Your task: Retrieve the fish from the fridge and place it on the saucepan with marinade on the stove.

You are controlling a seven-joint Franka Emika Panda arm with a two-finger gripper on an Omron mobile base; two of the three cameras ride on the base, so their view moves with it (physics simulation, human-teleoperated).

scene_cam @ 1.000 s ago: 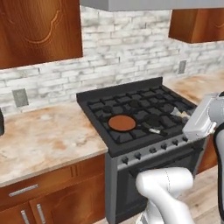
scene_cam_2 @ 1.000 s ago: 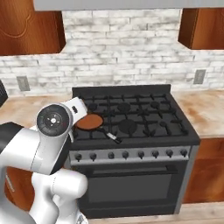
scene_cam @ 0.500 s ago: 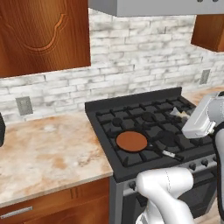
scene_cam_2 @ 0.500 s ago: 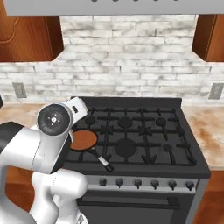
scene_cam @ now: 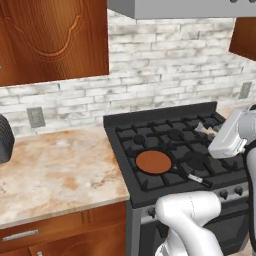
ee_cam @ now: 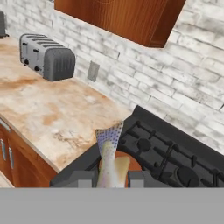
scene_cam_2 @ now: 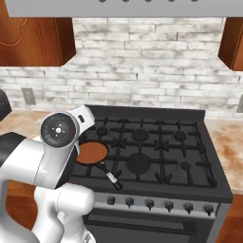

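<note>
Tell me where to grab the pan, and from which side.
Probably the long handle, from above: it juts off the pan toward the stove's front edge and is slim enough for the jaws, while the round bowl looks too wide.

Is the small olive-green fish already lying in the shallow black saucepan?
No: the saucepan's orange-brown inside is bare; the fish sits between the fingers.

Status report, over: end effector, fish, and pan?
End effector shut on fish. Saucepan on stove, front left burner. Nothing in the way.
</note>
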